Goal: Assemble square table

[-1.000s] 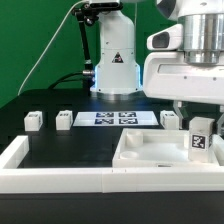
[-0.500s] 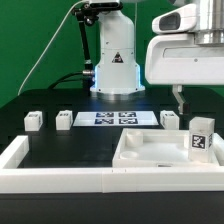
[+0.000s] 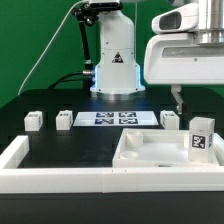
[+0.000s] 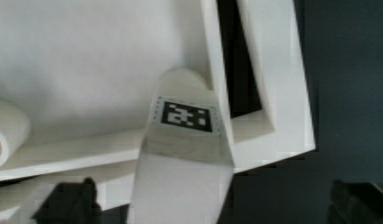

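Beneath the spread tool (image 4: 214, 198), whose two dark fingertips (image 4: 72, 197) are showing wide apart and pinching nothing, the small white tagged plastic leg (image 3: 201, 136) is standing upright at a corner of the white tray-like square plastic top (image 3: 150, 153), which is lying on the black desk (image 3: 60, 142) toward the exterior view's right. With the leg's long axis pointing up at the wrist, the coming move is probably calling for a move away from it.

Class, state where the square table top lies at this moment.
The square table top sits in the exterior view's right foreground, inside the border wall, nearer the camera than the marker board.
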### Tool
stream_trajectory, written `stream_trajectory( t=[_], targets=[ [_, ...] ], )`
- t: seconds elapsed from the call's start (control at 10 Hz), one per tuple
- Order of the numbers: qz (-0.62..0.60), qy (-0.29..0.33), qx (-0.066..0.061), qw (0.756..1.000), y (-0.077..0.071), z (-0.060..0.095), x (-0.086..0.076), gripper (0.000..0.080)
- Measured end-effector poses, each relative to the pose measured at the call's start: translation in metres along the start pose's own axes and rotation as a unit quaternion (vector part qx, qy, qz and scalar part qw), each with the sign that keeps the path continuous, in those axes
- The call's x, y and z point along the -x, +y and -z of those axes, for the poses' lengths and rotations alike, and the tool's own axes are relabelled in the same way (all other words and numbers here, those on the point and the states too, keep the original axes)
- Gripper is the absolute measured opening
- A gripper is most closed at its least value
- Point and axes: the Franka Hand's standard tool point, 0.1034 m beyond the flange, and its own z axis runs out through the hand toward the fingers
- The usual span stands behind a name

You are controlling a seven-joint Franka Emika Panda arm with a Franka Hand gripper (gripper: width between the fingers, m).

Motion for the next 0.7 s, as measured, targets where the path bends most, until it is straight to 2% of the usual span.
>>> stream_trajectory(
  t=[0.2, 0.4, 0.6, 0.7],
  targets=[
    [0.0, 0.0, 0.0, 1.0, 0.0, 0.0, 0.0, 0.0649],
    [0.003, 0.001, -0.001, 1.0, 0.002, -0.002, 0.008, 0.0649],
    [0.035, 0.006, -0.006, 0.999, 0.011, -0.009, 0.041, 0.0649],
    [0.074, 0.005, -0.008, 0.997, 0.01, -0.011, 0.057, 0.0649]
  ],
)
